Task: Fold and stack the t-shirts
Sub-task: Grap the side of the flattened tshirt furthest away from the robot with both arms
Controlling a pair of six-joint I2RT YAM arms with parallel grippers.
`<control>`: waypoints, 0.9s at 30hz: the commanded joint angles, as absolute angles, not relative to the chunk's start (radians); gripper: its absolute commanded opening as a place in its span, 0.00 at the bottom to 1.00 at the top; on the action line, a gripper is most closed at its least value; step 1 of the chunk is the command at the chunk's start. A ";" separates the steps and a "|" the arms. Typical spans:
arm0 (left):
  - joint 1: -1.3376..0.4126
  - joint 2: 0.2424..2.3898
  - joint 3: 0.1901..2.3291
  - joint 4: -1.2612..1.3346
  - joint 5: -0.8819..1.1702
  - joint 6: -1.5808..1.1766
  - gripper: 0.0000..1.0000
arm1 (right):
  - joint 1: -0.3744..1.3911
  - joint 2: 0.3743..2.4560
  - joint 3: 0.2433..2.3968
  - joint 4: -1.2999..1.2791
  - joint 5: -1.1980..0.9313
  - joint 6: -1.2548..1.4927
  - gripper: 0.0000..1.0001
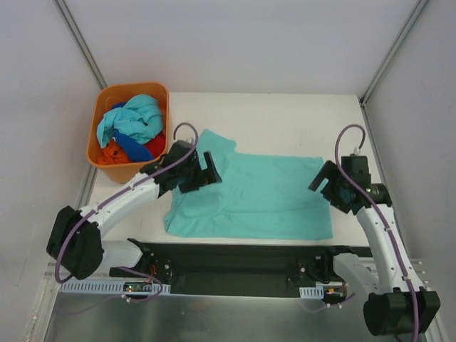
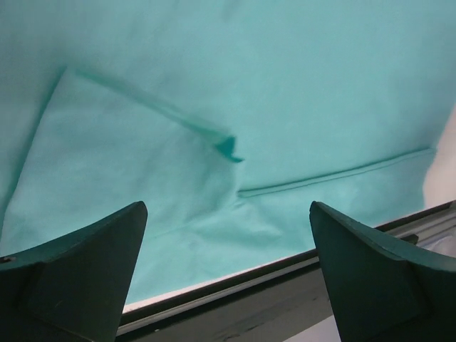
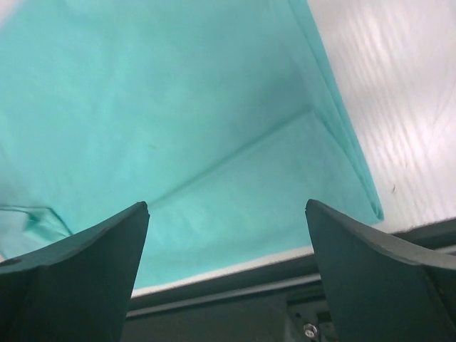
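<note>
A teal-green t-shirt [image 1: 256, 196] lies spread flat on the white table, one sleeve pointing up-left. It fills the left wrist view [image 2: 228, 107] and the right wrist view [image 3: 178, 121]. My left gripper [image 1: 201, 173] is open and empty, hovering over the shirt's left part. My right gripper [image 1: 326, 187] is open and empty, at the shirt's right edge. Light aqua [image 1: 135, 117], blue [image 1: 135, 148] and orange-red [image 1: 112, 152] shirts lie bundled in the basket.
The orange plastic basket [image 1: 96, 132] stands at the table's back left corner. A black rail [image 1: 235, 260] runs along the near edge of the table. Grey walls enclose the table on three sides.
</note>
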State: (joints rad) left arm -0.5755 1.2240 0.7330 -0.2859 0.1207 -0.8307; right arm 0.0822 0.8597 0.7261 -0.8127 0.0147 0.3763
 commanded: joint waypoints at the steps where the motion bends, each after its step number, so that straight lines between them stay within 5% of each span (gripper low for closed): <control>1: -0.572 1.347 1.053 -0.354 0.006 -0.652 0.99 | 0.075 0.940 0.952 -0.842 0.117 0.290 0.97; 17: -0.351 2.307 2.272 -0.799 -0.158 -0.394 0.97 | -0.048 1.399 1.143 -0.635 -0.046 0.219 0.97; 27: -0.333 2.540 2.424 -0.795 -0.158 -0.365 0.92 | -0.048 1.511 1.149 -0.601 -0.074 0.222 0.97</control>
State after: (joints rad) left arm -0.3252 2.5294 2.3550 -0.7570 -0.1406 -0.3946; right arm -0.0444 1.4914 1.1118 -0.6292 -0.0463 0.2310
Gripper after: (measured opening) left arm 0.917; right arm 0.967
